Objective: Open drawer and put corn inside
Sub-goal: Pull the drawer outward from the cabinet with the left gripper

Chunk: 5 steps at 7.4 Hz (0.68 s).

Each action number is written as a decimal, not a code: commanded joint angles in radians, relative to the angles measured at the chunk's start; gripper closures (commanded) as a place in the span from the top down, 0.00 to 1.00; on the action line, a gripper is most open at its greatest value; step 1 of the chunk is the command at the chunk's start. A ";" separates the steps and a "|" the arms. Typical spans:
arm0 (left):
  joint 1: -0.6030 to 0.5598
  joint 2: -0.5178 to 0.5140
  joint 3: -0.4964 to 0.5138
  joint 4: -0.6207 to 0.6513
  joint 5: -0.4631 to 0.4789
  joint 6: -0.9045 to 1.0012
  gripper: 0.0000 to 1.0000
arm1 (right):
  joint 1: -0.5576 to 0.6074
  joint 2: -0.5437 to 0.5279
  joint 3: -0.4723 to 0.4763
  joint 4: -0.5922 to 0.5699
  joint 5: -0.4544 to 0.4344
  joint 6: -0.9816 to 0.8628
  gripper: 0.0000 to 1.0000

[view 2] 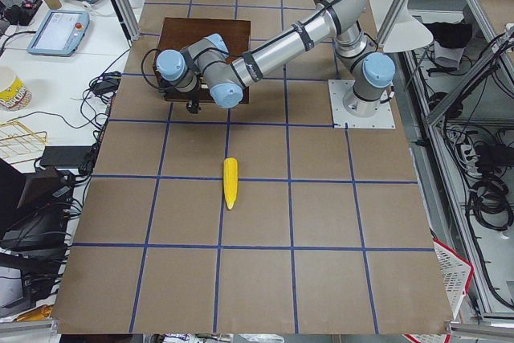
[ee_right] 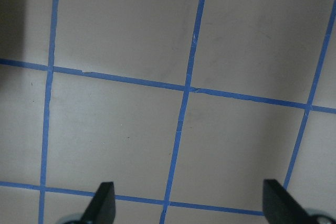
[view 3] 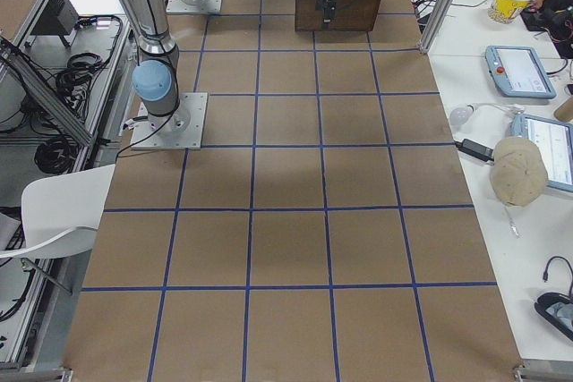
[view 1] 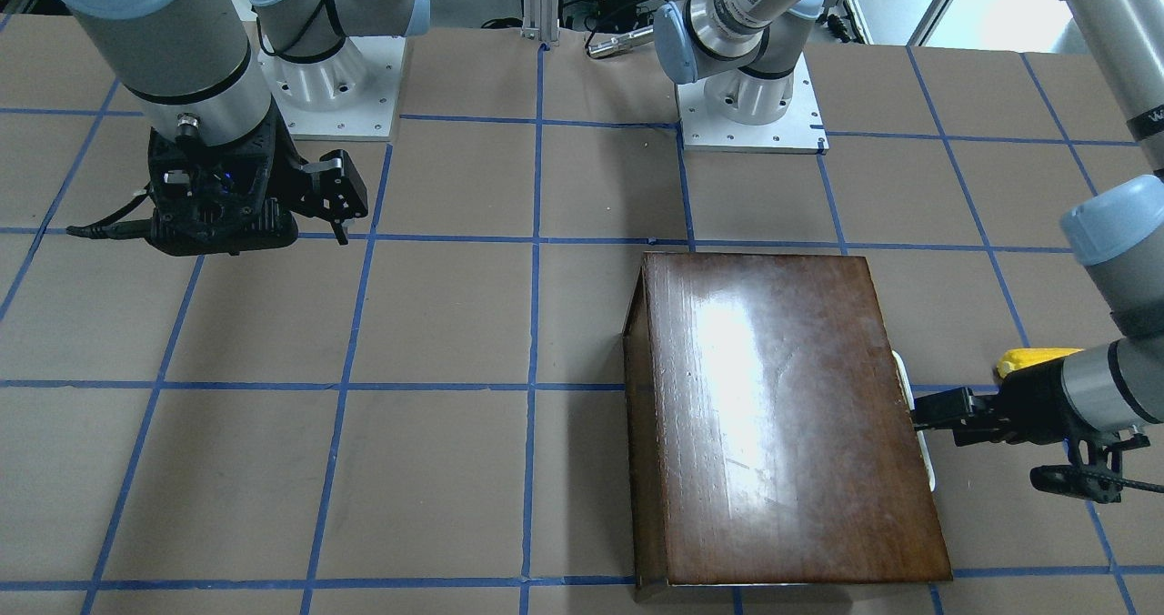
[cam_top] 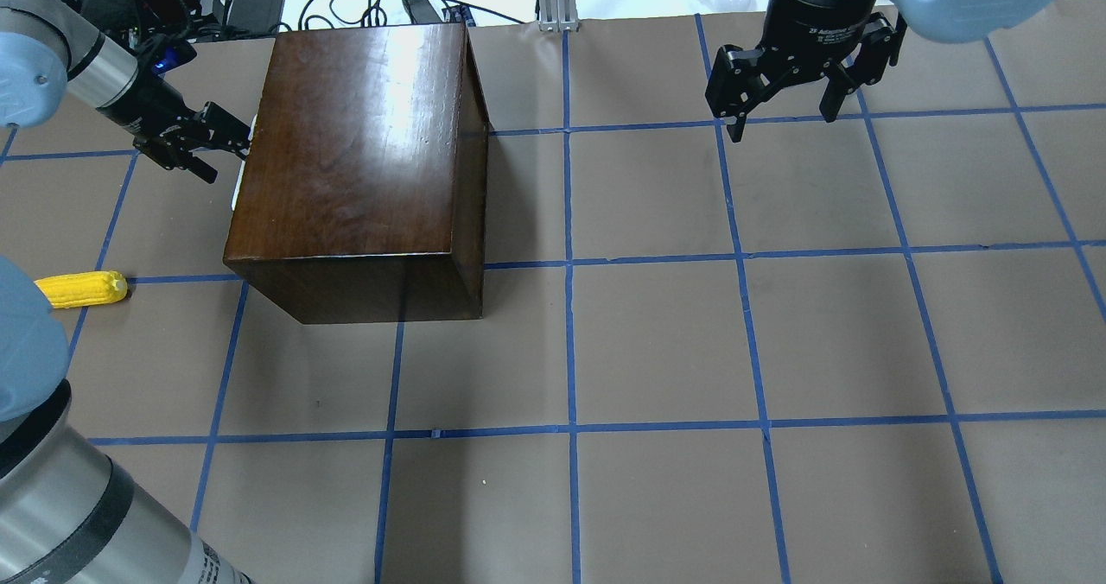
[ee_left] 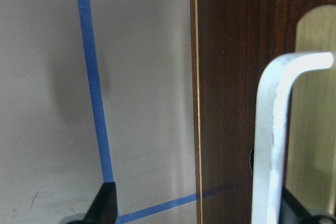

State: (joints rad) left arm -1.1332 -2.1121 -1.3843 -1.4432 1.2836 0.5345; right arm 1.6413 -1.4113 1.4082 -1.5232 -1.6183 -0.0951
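You are at the very start: nothing of the task is finished. The drawer [ee_left: 226, 103] sits shut in the box [cam_top: 363, 135], its front flush with the box's face as far as the left wrist view shows. The corn [cam_top: 82, 289] lies untouched on the bench [cam_top: 657, 342], off the handle side of the box and apart from it, toward the robot's end.

Your left claw [cam_top: 203, 139] is up against that handle side. Its jaws stand apart, with the handle [ee_left: 270, 129] between them, much nearer one finger than the other. I judge it has not yet closed on the handle. Your right claw [cam_top: 786, 122] hangs spread and empty over bare bench, well away from the box on its far side.

What is left for you: close on the handle, pull the drawer out, fetch the corn and lay it inside.

On materials:
- **Box:** glossy dark-brown wood, flat-topped and hard-edged. Its varnish throws back a broad glare.
- **Drawer front:** the same dark wood, with vertical grain and a pale brassy plate behind the handle.
- **Handle:** a white bar, bent at the corner and scuffed. It looks smooth and rigid.
- **Corn:** bright yellow, ridged with kernel rows, tapered to one end and round enough to roll.
- **Bench:** matt brown, gridded with blue tape [cam_top: 570, 307].
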 commanded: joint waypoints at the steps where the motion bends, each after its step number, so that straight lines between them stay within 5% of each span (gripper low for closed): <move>1: 0.006 0.003 -0.001 0.009 0.003 0.002 1.00 | 0.000 0.000 0.000 0.000 0.000 -0.001 1.00; 5: 0.006 0.000 0.002 0.047 0.082 -0.001 1.00 | 0.000 0.000 0.000 0.001 0.000 -0.001 1.00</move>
State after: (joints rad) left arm -1.1275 -2.1117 -1.3837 -1.4036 1.3476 0.5339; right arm 1.6414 -1.4112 1.4082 -1.5224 -1.6184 -0.0959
